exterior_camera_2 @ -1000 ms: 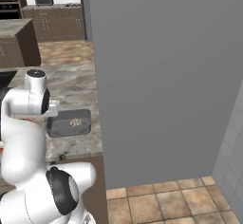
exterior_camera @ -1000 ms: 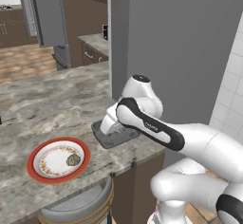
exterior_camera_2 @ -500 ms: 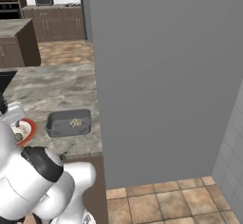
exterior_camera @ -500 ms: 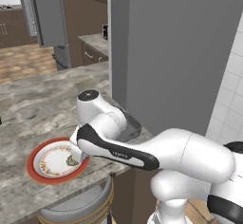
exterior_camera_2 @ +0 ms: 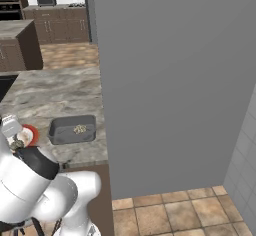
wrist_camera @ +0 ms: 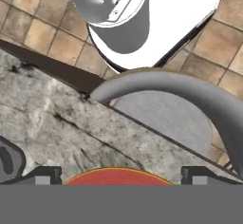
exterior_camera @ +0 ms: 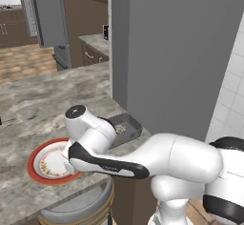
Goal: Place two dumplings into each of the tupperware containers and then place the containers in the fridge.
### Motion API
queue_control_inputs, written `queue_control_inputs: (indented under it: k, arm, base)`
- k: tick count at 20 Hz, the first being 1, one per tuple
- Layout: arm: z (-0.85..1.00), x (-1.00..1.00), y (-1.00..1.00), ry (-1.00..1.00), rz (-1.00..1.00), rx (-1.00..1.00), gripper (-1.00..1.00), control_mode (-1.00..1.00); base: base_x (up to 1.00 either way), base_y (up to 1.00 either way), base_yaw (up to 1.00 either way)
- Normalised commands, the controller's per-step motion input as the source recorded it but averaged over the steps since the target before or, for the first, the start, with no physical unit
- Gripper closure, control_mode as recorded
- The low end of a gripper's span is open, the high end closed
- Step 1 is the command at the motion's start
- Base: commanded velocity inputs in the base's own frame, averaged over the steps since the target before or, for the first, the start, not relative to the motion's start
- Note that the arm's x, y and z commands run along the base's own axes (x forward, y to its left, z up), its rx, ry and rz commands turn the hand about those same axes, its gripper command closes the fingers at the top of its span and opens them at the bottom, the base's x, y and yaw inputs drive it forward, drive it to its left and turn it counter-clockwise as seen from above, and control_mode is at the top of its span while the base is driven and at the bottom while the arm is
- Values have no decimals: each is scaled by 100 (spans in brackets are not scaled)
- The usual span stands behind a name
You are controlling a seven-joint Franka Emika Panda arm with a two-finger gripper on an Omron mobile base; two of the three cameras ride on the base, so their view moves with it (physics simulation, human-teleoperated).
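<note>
Spanning a marbled counter (exterior_camera: 28, 107) beside the grey fridge (exterior_camera_2: 165, 75), with the gripper (wrist_camera: 121, 174) spread wide over its edge.

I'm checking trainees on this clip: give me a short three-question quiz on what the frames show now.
1. True or false: the tupperware container holds dumplings.
2. What stands right beside the container? A) fridge B) sink C) stove
3. Fill in: the pincer hangs over the ___-rimmed plate, with its jaws ___.

Key: 1 true; 2 A; 3 red, open.
</note>
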Motion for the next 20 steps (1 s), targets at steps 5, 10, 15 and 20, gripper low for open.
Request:
queue_control_inputs:
  k: [5, 10, 15, 20]
  arm:
    - [-31, 35, 3, 0, 3, 0, -100, -100]
    - [-27, 36, 33, 0, 2, 0, -100, -100]
    - [-29, 38, 54, 2, 1, -1, -100, -100]
    - [-25, 49, 14, 2, 1, 0, -100, -100]
  base:
    - [0, 0, 0]
    - [0, 0, 0]
    - [0, 0, 0]
    - [0, 0, 0]
